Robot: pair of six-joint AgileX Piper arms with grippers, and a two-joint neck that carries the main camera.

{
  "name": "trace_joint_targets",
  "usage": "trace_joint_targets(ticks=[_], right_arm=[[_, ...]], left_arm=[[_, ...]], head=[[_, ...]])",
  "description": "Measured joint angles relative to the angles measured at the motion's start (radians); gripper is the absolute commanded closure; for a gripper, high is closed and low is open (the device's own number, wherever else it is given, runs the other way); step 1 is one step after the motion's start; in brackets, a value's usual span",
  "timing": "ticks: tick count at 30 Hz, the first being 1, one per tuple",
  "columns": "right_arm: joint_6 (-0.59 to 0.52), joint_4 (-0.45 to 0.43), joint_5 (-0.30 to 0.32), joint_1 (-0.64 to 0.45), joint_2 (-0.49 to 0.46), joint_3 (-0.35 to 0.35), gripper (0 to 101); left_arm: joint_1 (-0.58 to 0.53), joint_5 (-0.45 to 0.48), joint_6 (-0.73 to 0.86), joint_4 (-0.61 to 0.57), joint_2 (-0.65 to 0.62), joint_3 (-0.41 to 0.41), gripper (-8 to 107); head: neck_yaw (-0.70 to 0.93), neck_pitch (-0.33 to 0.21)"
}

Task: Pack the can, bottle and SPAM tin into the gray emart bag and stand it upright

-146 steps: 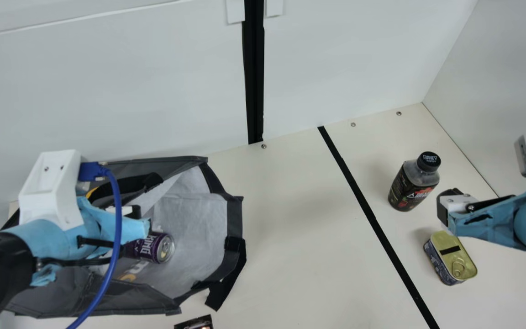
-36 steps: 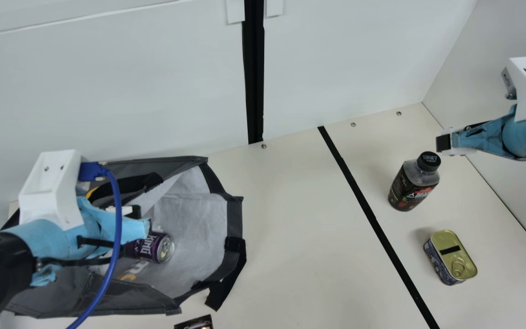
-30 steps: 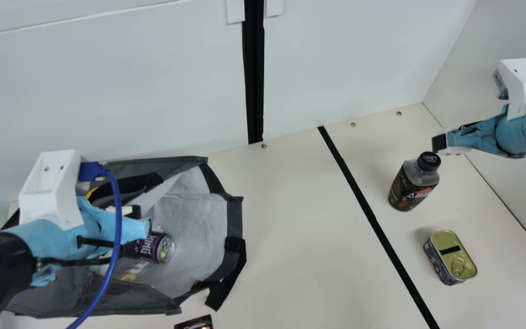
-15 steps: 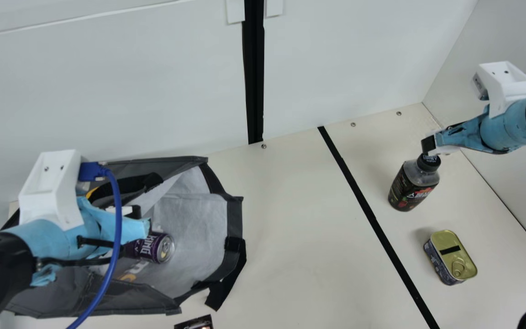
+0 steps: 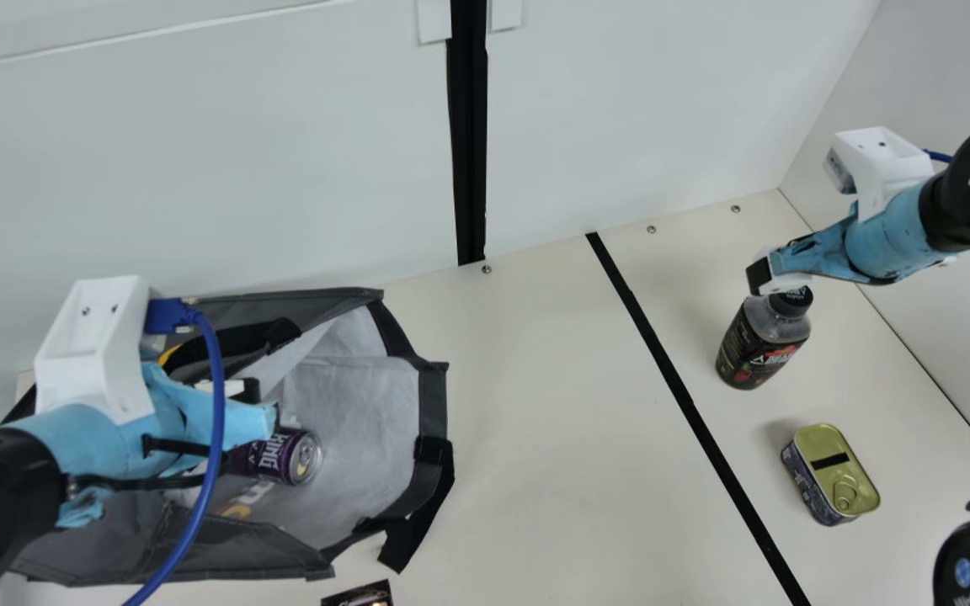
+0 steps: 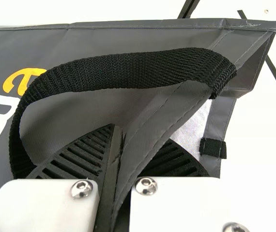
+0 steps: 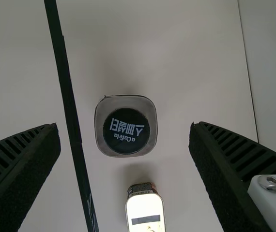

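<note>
Cream worktop [image 5: 552,438], its back and right edges walled by white panels, carries the gray bag [image 5: 433,404] on its side towards the left end, mouth facing the right edge. The left gripper [image 6: 123,137] has its fingers clamped on the bag's rim. The right gripper [image 7: 123,128] has its 2 fingers spread wide over the bottle [image 5: 759,345], which stands near the back right corner. If they come down off-centre, 1 could catch the cap and topple it. A wide stretch of worktop gives room for the carry; the right panel leaves less. The can [image 5: 279,454] lies inside the bag and could roll out if the rim is tugged. The tin [image 5: 834,471], nearer the front edge, might be hit by a falling bottle.
</note>
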Motion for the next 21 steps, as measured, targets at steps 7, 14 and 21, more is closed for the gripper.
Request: trace_joint_targets(ticks=[7, 14, 21], right_arm=[[0.008, -0.015, 0.000, 0.019, 0.026, -0.001, 6], [0.007, -0.019, 0.000, 0.029, 0.045, -0.003, 6], [0.008, -0.024, 0.001, 0.036, 0.059, 0.005, 6]], left_arm=[[0.000, 0.000, 0.000, 0.000, 0.000, 0.000, 107], [0.000, 0.000, 0.000, 0.000, 0.000, 0.000, 107], [0.000, 0.000, 0.000, 0.000, 0.000, 0.000, 107]], head=[[0.000, 0.000], [-0.002, 0.000], [-0.002, 0.000]])
